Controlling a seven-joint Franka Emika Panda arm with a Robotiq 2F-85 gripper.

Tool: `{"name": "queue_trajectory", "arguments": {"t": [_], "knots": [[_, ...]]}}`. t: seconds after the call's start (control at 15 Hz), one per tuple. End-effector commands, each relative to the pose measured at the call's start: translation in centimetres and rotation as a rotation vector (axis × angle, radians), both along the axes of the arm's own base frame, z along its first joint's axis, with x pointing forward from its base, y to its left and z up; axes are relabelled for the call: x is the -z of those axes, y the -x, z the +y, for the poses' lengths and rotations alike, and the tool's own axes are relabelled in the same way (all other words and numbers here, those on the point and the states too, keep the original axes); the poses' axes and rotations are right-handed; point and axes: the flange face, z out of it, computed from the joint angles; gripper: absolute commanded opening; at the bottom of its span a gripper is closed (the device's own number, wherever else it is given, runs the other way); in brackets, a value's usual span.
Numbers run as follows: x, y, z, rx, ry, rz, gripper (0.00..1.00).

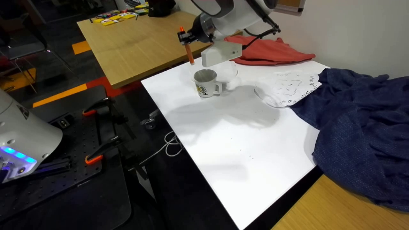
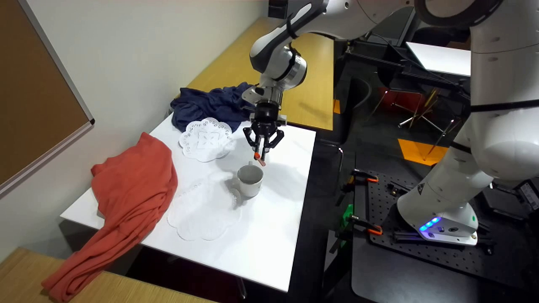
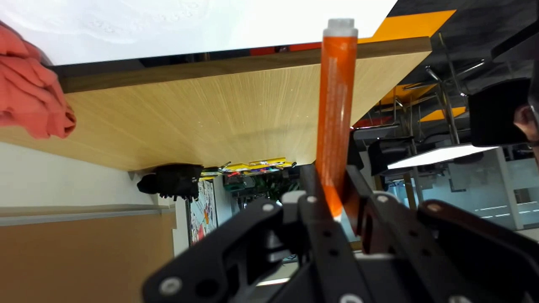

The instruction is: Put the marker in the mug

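Note:
My gripper (image 1: 183, 38) is shut on an orange marker (image 1: 189, 54) near its upper end. The marker hangs down, slightly tilted, with its pale lower end in the air. In the wrist view, the marker (image 3: 337, 101) rises from between the two fingertips (image 3: 333, 176). A white mug (image 1: 204, 88) with a printed picture stands upright on the white table (image 1: 230, 159). Its opening faces up and its handle is on one side. The marker's free end is above and beside the mug's rim, apart from it. The mug (image 2: 250, 187) is out of the wrist view.
White doilies (image 2: 206, 140) (image 2: 205, 214) lie on the table, one of them close to the mug. A red cloth (image 2: 141, 181) lies along the wall side. A dark blue cloth (image 1: 367, 127) lies at the table's end. A wooden table (image 1: 143, 44) stands beyond the edge.

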Motion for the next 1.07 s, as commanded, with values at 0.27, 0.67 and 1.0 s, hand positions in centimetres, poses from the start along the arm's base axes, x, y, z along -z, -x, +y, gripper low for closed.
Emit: {"name": "queue_trajectory", "arguments": {"t": [0.27, 0.67, 1.0], "knots": [[3.0, -3.3, 0.1, 0.009, -0.048, 0.011, 0.05], [5.8, -4.8, -0.8, 0.027, -0.046, 0.034, 0.05], [7.8, -5.2, -1.8, 0.047, -0.043, 0.052, 0.05]]}}
